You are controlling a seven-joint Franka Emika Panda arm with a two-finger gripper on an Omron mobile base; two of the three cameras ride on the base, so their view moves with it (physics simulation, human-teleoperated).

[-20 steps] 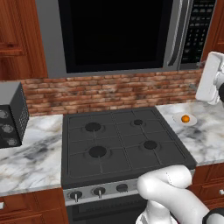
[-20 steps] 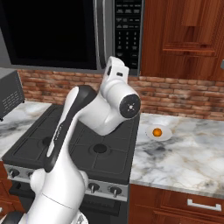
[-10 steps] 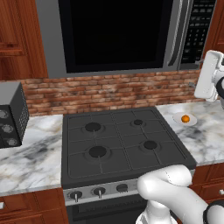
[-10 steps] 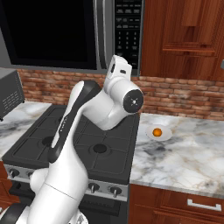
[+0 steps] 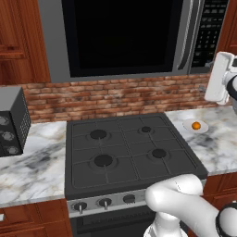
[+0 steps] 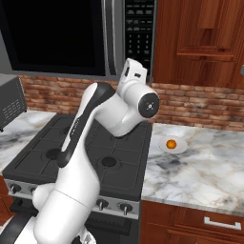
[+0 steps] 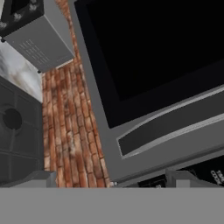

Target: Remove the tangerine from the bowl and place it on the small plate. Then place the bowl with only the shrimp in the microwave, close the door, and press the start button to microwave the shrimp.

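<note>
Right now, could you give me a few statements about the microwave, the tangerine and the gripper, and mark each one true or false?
1. The microwave door is shut. True.
2. The tangerine lies on the small plate. True.
3. The plate sits on the stove. False: it is on the marble counter to the stove's right.
4. The gripper is clamped on the door handle. False: its jaws stand open, holding nothing.
5. A pot stands on a burner. False: the burners are bare.

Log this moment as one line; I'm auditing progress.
tangerine: on small plate | door: closed | tool: open, empty, facing keypad | next: likely start button
</note>
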